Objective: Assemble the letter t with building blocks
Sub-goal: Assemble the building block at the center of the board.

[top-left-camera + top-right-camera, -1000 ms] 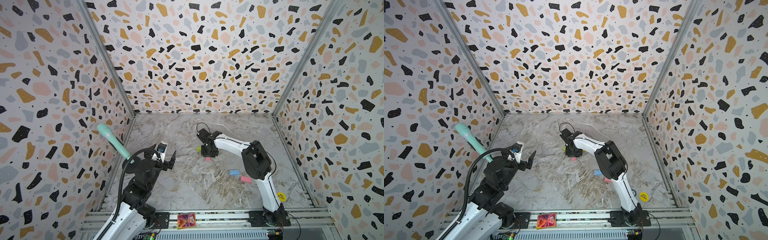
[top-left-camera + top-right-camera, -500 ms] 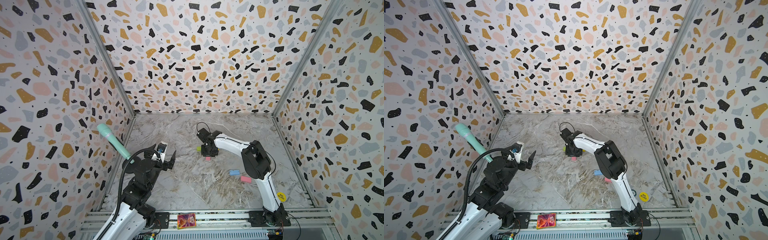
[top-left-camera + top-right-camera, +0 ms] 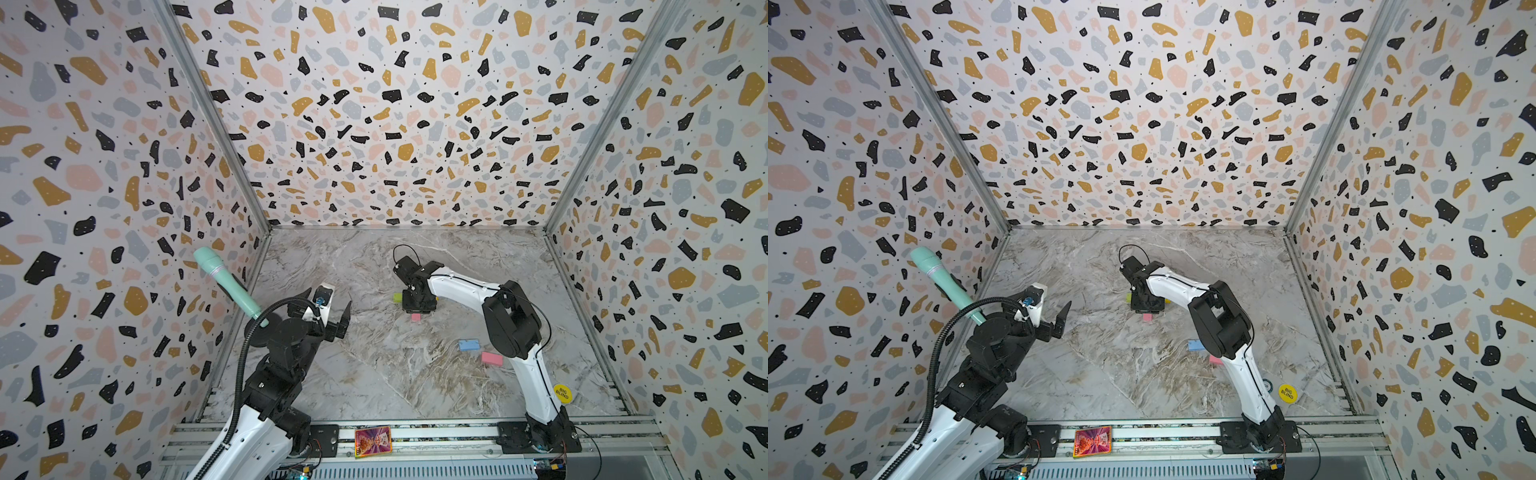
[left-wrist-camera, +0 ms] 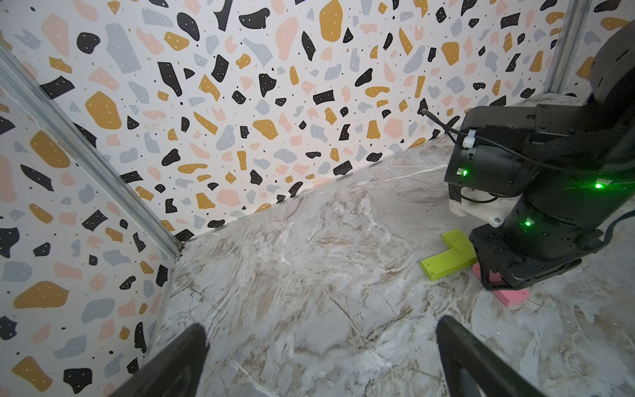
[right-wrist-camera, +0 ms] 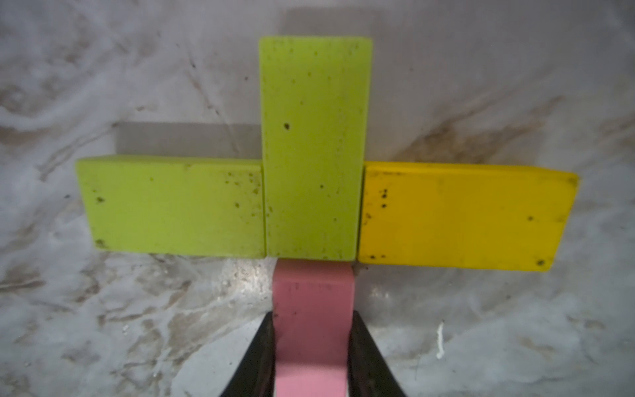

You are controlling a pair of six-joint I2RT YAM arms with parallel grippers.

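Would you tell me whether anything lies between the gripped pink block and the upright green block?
Nothing visible does: the pink block, clamped in the right gripper, appears to abut the upright green block at its end.

Under right claw point(image 3: 418, 311) in both top views: lime green crossbar brick point(image 3: 397, 297), sliver showing; yellow brick point(image 5: 464, 216), all but hidden.
Cut off by right wrist view's edge: gripped pink brick point(image 5: 313, 285).
Partly behind right arm point(image 3: 1183, 286) in a top view: loose pink brick point(image 3: 1214, 360), light blue brick point(image 3: 1192, 345).
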